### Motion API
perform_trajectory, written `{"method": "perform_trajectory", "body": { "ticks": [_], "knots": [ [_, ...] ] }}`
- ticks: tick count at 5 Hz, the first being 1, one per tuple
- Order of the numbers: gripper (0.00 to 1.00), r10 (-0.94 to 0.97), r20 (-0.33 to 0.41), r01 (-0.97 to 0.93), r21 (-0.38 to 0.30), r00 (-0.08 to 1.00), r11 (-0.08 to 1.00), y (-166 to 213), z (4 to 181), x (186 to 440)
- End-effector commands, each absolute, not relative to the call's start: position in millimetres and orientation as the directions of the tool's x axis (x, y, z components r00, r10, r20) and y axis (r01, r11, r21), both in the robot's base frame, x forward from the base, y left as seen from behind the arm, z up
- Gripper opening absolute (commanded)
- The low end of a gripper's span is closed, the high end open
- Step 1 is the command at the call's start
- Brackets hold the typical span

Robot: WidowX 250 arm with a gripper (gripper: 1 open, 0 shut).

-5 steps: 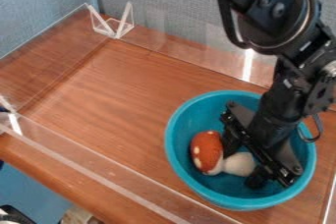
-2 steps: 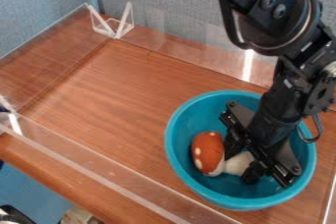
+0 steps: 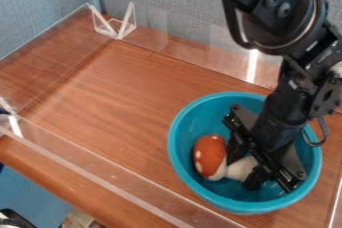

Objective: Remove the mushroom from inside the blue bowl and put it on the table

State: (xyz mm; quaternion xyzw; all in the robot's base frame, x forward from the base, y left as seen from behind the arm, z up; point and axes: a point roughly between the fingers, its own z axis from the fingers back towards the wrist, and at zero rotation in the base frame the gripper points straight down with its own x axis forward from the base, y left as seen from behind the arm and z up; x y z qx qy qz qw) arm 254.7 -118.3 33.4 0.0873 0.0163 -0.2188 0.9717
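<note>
one gripper (image 3: 253,167) pointing down inside blue bowl (image 3: 187,130), jaws clamped on cream stem of mushroom (image 3: 214,155); bowl on table (image 3: 107,82).

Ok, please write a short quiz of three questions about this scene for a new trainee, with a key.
1. True or false: the small orange-capped toy mushroom lies on the reddish-brown wooden table.
2. What does the black claw grip? A) the mushroom's cream stem B) the bowl's rim C) nothing
3. Fill in: the claw reaches down into the glossy round teal-blue plastic ____.

Key: 1 false; 2 A; 3 bowl.
</note>
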Motion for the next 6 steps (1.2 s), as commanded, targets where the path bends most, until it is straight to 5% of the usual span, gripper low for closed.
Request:
{"method": "perform_trajectory", "body": {
  "ticks": [1, 6],
  "knots": [
    [0.0, -0.412, -0.005, 0.408, 0.156, 0.911, 0.9, -117.2, 54.7, 261.9],
    [0.0, -0.403, 0.01, 0.397, 0.16, 0.915, 0.904, -110.1, 79.5, 260.0]
  ]
}}
